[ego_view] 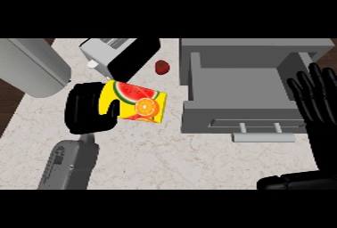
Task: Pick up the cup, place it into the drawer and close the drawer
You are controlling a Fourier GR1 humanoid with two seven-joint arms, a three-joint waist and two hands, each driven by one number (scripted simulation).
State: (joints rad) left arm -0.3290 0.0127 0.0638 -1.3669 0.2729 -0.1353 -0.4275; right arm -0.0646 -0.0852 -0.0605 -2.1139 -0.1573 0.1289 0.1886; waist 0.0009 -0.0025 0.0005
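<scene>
A: Nearest us, the right robot hand [314, 103] rests at the view's right edge, fingers straight and spread, just beside the open drawer [197, 116].

B: We log the left robot hand [89, 115] as curled round the cup [139, 101], which is tipped on its side and seems lifted off the counter [164, 156], left of the drawer.

A: Risk, in our judgement: the cup's rim could catch the drawer's near wall on the way across.

B: Farther back a small red fruit [162, 67] and a toaster [105, 50] lie near the path; we judge a wide swing could knock them.
</scene>
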